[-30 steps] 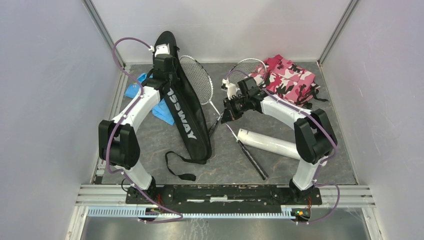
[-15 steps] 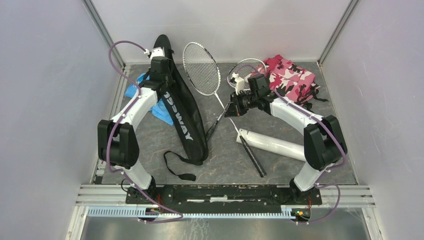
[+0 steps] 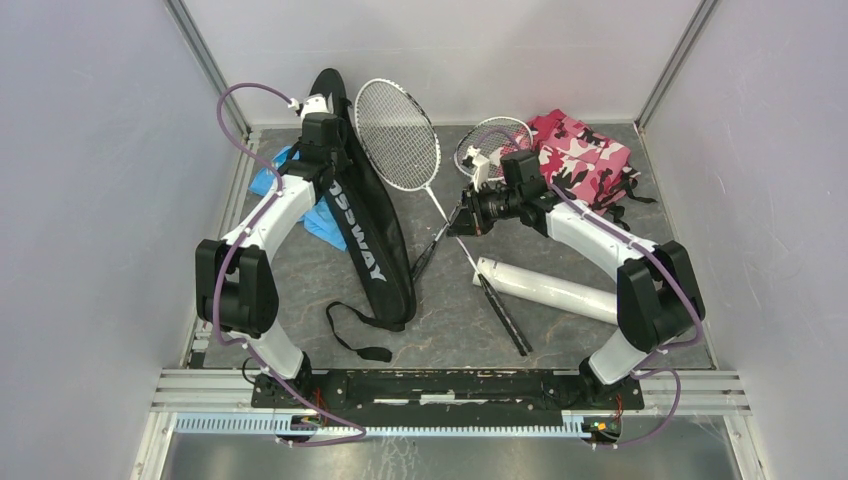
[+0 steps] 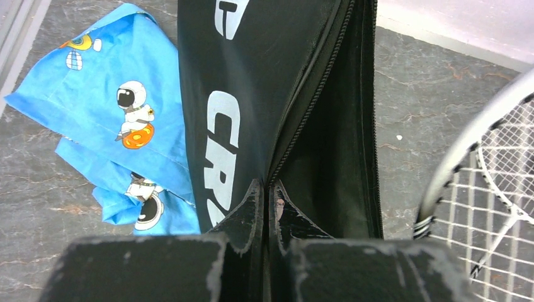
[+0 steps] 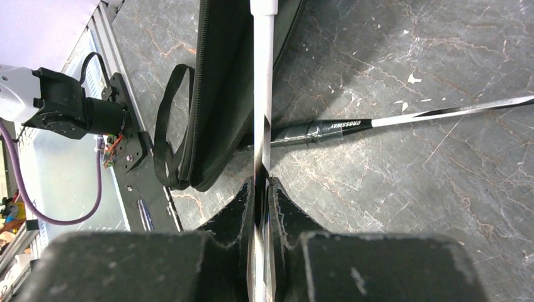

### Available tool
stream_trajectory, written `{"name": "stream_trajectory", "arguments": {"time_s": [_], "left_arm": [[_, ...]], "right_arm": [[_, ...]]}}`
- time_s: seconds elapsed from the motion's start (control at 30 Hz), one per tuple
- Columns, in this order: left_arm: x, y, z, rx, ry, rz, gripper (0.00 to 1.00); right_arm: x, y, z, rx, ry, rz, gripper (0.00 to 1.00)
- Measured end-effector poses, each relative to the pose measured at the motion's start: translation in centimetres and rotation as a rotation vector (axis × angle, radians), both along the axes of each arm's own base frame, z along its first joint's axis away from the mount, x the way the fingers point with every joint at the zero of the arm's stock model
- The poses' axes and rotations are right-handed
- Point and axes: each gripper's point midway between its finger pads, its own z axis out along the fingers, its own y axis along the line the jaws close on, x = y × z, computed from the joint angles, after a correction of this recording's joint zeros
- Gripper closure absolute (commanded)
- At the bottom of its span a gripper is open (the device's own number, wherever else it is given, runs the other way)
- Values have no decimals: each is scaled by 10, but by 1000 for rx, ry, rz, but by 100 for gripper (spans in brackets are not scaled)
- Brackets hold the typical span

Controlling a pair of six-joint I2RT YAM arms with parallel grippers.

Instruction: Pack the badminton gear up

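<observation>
Black CROSSWAY racket bag (image 3: 372,255) lies slantwise on the left half of the table (image 3: 300,275). Its far end is lifted up by the back wall near the far-left corner, and its strap (image 3: 355,342) trails toward the near edge. The zipper gapes open in a V, and the left gripper (image 4: 266,189) is clamped tight on the bag's edge right at the point of that V. The left arm (image 3: 270,215) has its elbow back near the left edge, with the forearm stretched out long toward that far corner.

Just right of the bag, the right gripper (image 5: 261,185) is pinched down on the thin silver shaft of one racket (image 3: 398,135). The racket's head is up in front of the back wall, and its black handle points toward the near edge, passing just beside the left end of the long white tube (image 3: 545,287). The right arm (image 3: 590,235) bends at an elbow out by the right edge and reaches in toward the middle, with the wrist turned leftward.

The second racket (image 5: 327,126) lies flat on the table with its handle end close to the bag's side. Its head is partly under the right wrist. Pink camouflage cloth (image 3: 580,150) sits in the far-right corner, and blue astronaut-print cloth (image 4: 119,119) is tucked partly under the bag's left side.
</observation>
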Motion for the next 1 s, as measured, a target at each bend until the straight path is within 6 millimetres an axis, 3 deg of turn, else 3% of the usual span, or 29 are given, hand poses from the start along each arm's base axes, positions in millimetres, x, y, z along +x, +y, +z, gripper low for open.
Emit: {"name": "stream_trajectory", "arguments": {"time_s": [0.27,1.0], "left_arm": [[3,-11,2,-72,-17,-16,98],[2,-41,3,-242,-30,-93,98]], "right_arm": [[-9,6,-10,3,39,25,100],[-16,14,-66,-44,206,22,100]]}}
